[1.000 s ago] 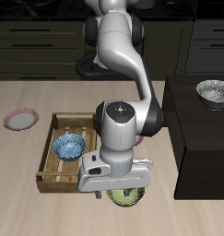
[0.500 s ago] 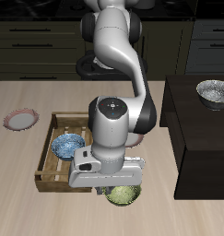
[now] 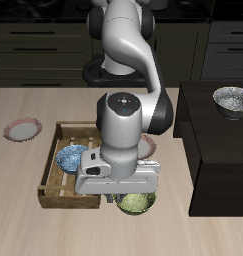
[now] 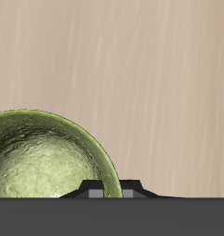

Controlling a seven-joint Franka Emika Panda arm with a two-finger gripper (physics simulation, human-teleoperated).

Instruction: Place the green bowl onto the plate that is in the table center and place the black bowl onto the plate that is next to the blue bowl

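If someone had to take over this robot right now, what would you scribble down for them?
Gripper: low over the green bowl near the table's front edge; it is shut on the bowl's rim.
Black bowl: on the dark cabinet, untouched.
Blue bowl: in the wooden tray.
Plates: one on the table beyond the tray; a red rim shows behind the arm, mostly hidden.
Done: neither bowl is on a plate.
Left: both placements.
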